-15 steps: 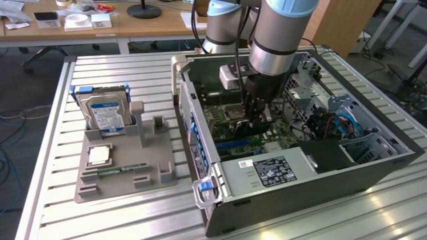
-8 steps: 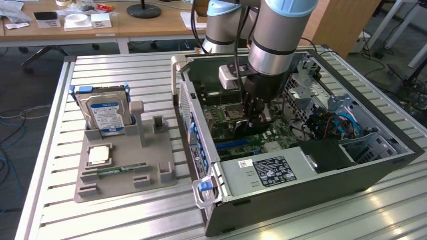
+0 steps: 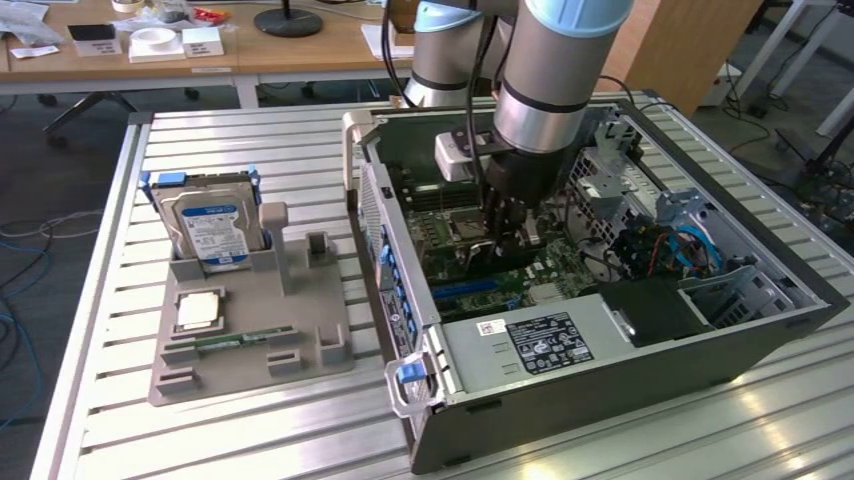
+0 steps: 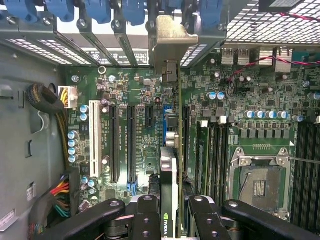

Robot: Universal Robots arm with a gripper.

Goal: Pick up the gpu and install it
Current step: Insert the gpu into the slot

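Inside the open computer case [image 3: 747, 330] on the desk [image 3: 267, 420], the jaws pinch the gpu [image 4: 169, 190] by its two faces, holding the card on edge over the motherboard [image 4: 135, 90]. Its long axis runs straight away from the jaws toward the case's rear openings, metal bracket [image 4: 170, 37] leading, and parallel to the blue slot [image 4: 165, 125], which lies just under or beside it. Whether the card's lower edge already touches that slot cannot be told.

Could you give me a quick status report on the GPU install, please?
Gripper shut on the gpu. Card edge-down over the motherboard slots inside the computer case, bracket at the rear openings. Power cables lie off beside the slots.
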